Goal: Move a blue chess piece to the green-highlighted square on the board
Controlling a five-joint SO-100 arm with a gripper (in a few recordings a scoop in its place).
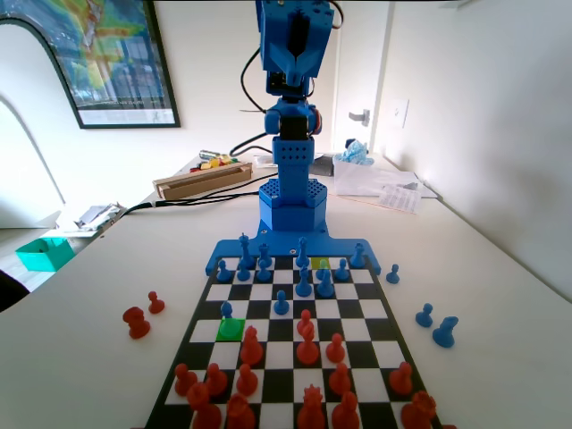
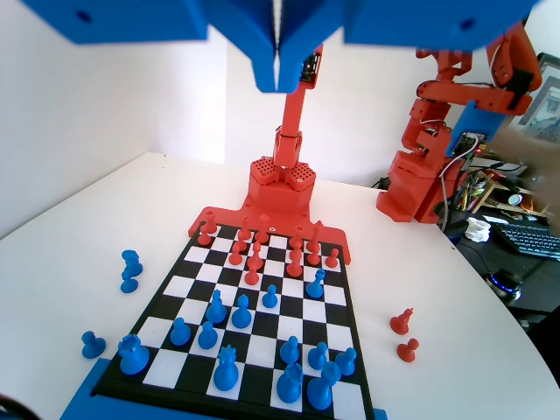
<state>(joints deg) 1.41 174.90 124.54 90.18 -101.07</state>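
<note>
One blue chess piece [image 1: 226, 309], likely light, rigid and slick, best pinched below its ball head, stands on the green-highlighted square [image 1: 231, 329] on the board [image 1: 357, 332], while the empty pincer [image 2: 278, 77] hangs high, jaws together.

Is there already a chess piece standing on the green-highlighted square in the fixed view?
Yes, a blue chess piece stands on the green-highlighted square.

Fingers [image 2: 278, 74] raised high (pressed together).
</note>
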